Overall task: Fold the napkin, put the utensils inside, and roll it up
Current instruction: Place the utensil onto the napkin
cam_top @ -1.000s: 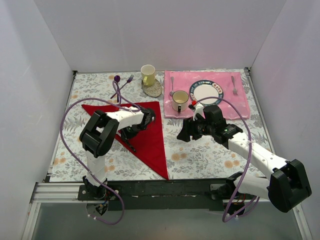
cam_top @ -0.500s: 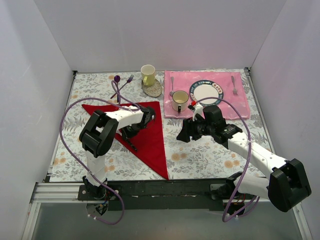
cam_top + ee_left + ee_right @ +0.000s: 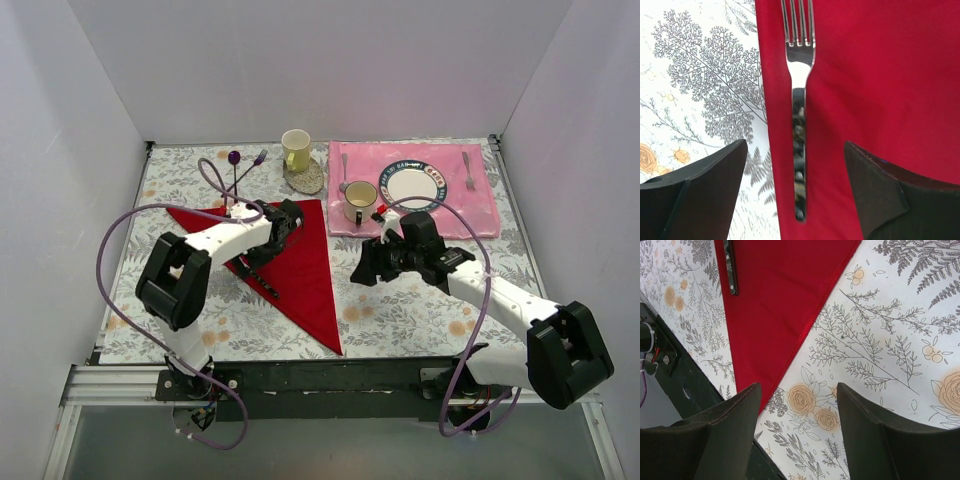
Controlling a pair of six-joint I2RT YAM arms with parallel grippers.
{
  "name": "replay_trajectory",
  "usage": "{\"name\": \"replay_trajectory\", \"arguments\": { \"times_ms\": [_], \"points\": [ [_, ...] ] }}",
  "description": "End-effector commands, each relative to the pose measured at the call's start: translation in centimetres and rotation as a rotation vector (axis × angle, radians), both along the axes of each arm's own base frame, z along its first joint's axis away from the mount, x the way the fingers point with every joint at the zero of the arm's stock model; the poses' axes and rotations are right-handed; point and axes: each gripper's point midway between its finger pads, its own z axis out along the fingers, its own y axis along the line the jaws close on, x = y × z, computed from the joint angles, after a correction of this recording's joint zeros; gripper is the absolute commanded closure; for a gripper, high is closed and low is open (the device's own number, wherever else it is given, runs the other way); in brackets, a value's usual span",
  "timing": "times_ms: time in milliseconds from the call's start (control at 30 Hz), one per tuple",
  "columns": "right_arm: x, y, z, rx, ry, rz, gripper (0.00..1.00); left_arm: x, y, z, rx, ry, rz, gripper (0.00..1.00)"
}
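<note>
The red napkin (image 3: 295, 262) lies folded into a triangle on the floral tablecloth, its tip pointing to the near edge. A slim fork (image 3: 799, 150) with silver tines and a dark shiny handle lies flat on the napkin (image 3: 880, 75), close to its left edge. My left gripper (image 3: 794, 165) hovers open over the handle's end, one finger on each side, neither touching it. From above, that gripper (image 3: 258, 262) is over the napkin's left side, the fork (image 3: 264, 288) just in front of it. My right gripper (image 3: 799, 390) is open and holds nothing, above bare tablecloth right of the napkin (image 3: 775, 300).
A pink placemat (image 3: 470, 215) at the back right carries a plate (image 3: 412, 187), a cup (image 3: 360, 202), a silver fork (image 3: 468, 170) and a spoon (image 3: 343, 165). A yellow mug (image 3: 295, 150) stands on a coaster; purple utensils (image 3: 240, 172) lie at its left. A black rail (image 3: 330, 375) runs along the near edge.
My left gripper has opened and let go of the fork, which now lies on the napkin. The left arm's elbow swung left. The right arm shifted slightly left.
</note>
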Motion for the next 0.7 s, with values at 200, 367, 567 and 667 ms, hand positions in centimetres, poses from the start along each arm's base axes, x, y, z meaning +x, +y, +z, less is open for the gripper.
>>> {"name": "replay_trajectory", "arguments": {
  "times_ms": [200, 367, 567, 667],
  "points": [
    [2.5, 5.9, 3.5, -0.027, -0.188, 0.147, 0.32, 1.8, 0.5, 8.6, -0.279, -0.297, 0.003, 0.21],
    [3.1, 9.5, 1.4, -0.171, -0.238, 0.212, 0.36, 4.0, 6.1, 9.4, -0.527, -0.404, -0.016, 0.07],
    [2.8, 13.8, 0.4, -0.194, -0.198, 0.264, 0.35, 7.6, 13.2, 9.5, -0.637, -0.557, 0.115, 0.02],
    [1.3, 14.1, 0.7, -0.160, -0.140, 0.287, 0.35, 7.8, 16.8, 6.0, -0.676, -0.483, 0.265, 0.02]
  ]
}}
